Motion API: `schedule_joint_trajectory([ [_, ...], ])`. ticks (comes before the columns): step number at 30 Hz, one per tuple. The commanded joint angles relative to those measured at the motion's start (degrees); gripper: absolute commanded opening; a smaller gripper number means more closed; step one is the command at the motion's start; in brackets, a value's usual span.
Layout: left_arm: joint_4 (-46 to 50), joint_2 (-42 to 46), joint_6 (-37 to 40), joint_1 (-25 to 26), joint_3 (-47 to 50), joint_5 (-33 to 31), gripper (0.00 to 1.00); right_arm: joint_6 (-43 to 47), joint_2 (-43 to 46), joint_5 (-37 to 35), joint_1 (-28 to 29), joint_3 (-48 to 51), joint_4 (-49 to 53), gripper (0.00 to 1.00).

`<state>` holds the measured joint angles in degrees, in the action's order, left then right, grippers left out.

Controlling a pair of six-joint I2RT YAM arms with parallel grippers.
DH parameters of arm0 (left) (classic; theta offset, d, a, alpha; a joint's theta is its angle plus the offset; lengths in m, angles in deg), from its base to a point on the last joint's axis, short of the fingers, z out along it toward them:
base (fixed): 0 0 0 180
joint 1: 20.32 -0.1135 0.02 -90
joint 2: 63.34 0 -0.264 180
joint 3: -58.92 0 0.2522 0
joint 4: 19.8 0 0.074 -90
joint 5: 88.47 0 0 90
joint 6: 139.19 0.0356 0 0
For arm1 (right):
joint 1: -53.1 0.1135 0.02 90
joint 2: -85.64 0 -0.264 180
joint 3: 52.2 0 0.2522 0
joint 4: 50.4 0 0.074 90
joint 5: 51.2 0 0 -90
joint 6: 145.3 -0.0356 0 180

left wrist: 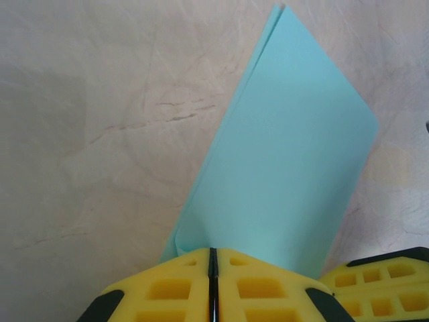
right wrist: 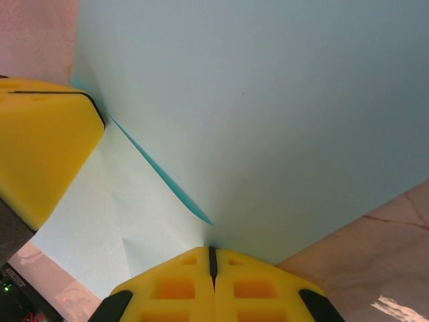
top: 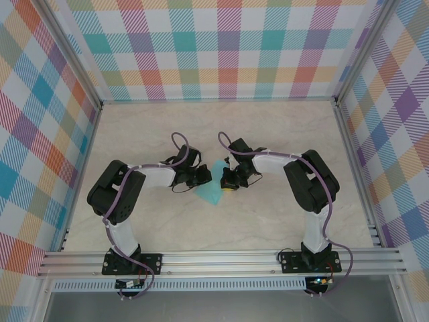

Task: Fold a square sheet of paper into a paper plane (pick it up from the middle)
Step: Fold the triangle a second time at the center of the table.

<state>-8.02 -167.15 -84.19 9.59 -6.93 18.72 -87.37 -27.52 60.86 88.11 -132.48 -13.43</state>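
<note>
Firmly closed: left gripper (left wrist: 212, 253), pads pressed together on the left side of the sheet of paper (left wrist: 288, 168). Likewise closed: right gripper (right wrist: 212, 251), pinching the same sheet at a crease, just beside the left one. Held between the two arms over the middle of the table (top: 134, 141), doubled into layers, pointed at the far end. Seemingly mid-fold, not a finished dart yet. Next, probably: keep one pinch as anchor, free the other, then press the loose flap flat along the crease without letting the layers slip.

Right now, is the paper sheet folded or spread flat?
Folded: the square sheet of paper shows doubled layers at its tip, and overlapping flaps in the right wrist view.
</note>
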Motion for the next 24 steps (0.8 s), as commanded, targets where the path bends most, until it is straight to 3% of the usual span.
schedule_joint_trajectory([
  [1, 5.38, -0.79, 1.59, -0.98, -0.90, -7.84, 0.10, 1.39, -9.35, -17.76, 0.06, 4.73, 6.41, 0.04],
  [6, 7.96, -0.55, 2.26, -1.90, -1.72, -9.98, 0.10, 1.23, -9.44, -17.76, 0.06, 4.65, 6.41, 0.04],
  [14, 12.41, -0.22, 4.99, -2.76, -5.98, -8.19, 0.10, 1.37, -9.26, -17.67, 0.06, 4.56, 6.26, 0.04],
  [24, 0.48, 6.05, -0.33, -0.32, 0.93, 5.92, 0.11, 1.57, -8.83, -16.43, 0.11, 4.65, 5.89, 0.04],
])
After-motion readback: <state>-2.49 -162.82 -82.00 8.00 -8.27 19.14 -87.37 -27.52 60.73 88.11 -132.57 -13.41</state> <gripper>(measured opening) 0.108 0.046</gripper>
